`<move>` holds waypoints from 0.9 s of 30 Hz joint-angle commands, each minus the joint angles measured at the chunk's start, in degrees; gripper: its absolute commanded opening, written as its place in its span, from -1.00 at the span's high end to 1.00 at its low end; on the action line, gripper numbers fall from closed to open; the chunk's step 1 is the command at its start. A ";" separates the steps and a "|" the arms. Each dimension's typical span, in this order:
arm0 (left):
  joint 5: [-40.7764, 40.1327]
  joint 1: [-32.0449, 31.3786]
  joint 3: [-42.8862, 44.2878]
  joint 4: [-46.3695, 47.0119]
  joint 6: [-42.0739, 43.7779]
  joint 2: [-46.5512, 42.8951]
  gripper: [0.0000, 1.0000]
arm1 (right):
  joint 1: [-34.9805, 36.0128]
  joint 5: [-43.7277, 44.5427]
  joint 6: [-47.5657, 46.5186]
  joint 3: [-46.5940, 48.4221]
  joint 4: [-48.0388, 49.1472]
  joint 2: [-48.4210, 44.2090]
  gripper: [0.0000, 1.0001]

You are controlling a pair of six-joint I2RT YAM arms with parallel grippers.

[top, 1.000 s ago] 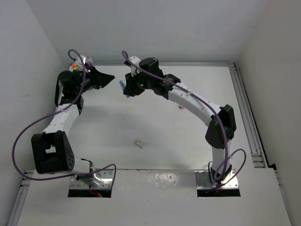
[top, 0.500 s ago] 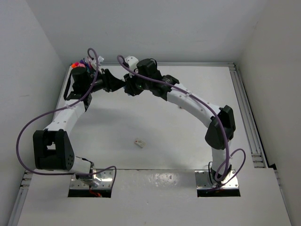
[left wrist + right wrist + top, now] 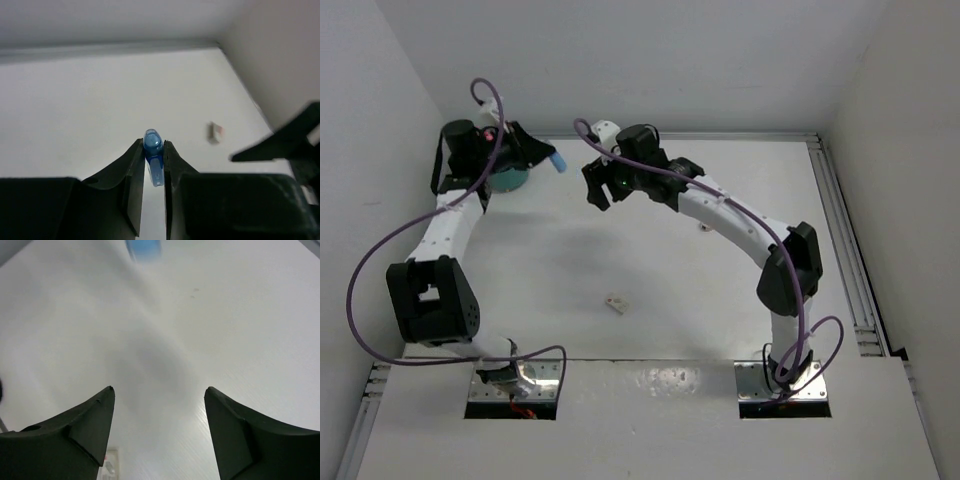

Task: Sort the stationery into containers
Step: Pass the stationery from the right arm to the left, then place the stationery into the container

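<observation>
Left tool (image 3: 153, 149): clamped on a thin blue plastic pen (image 3: 152, 141), fingers pinched close on its barrel.
Pen axis: runs across my fingertips, rounded end sticking up, the other end hanging down toward the table.
Squat round teal cup (image 3: 508, 181): on the tabletop (image 3: 650, 270) in the far left corner, partly hidden under my left wrist. It lies back from the pen's end, on the wrist side, not beneath it.
Coming move, my guess: draw the pen back over the cup's mouth and keep it end-down before letting go.
Right tool (image 3: 159, 388): fingers wide apart, nothing between them. Near the pen's end, not touching.
Nearer arm: left, plainly.
Edges: back wall and left wall close beside the cup, so little room there.
Open room: toward the centre and near side of the tabletop. A small pale eraser block (image 3: 614, 302) lies there, well apart from both tools.
</observation>
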 commanded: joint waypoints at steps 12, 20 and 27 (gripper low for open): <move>-27.04 11.32 17.77 -1.29 23.19 16.65 1.00 | -19.04 -0.15 5.95 -9.12 -8.39 -6.60 -0.41; -30.03 11.23 21.20 3.02 22.32 23.33 1.00 | -22.30 -0.24 5.77 -12.46 -8.66 -8.01 -0.41; -32.50 10.35 21.82 4.60 23.90 25.36 1.00 | -25.11 0.37 5.85 -15.01 -9.36 -9.59 -0.41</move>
